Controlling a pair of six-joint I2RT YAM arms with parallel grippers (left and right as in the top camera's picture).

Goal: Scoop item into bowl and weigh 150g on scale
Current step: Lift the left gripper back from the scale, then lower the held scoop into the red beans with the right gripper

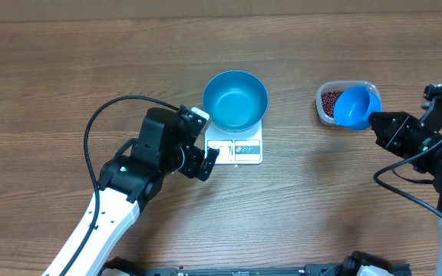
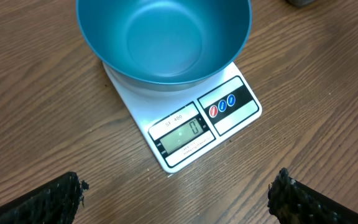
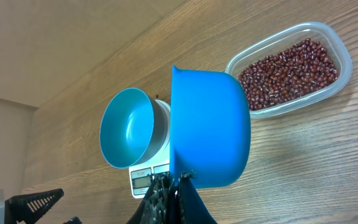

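Observation:
The bright blue bowl (image 1: 236, 100) (image 2: 163, 37) (image 3: 126, 127) stands empty on the white scale (image 1: 240, 147) (image 2: 229, 118) (image 3: 145, 177), whose display shows a zero. My left gripper (image 1: 203, 140) (image 2: 176, 199) is open just left of the scale's front, holding nothing, with bare table between its fingers. The item, dark red-brown beans (image 1: 330, 100) (image 3: 291, 68), lies in a clear tub (image 1: 371, 88) (image 3: 344, 62) at the right. My right gripper (image 1: 376, 123) (image 3: 179, 180) is shut on the handle of a small blue scoop (image 1: 355, 107) (image 3: 210, 130), held over the tub's near side. No beans show in the scoop.
The left arm's black cable (image 1: 90, 138) loops over the table to the left of the arm. The right arm's body (image 1: 436, 146) stands by the table's right edge. Bare wooden tabletop (image 1: 305, 192) lies between the scale and the tub.

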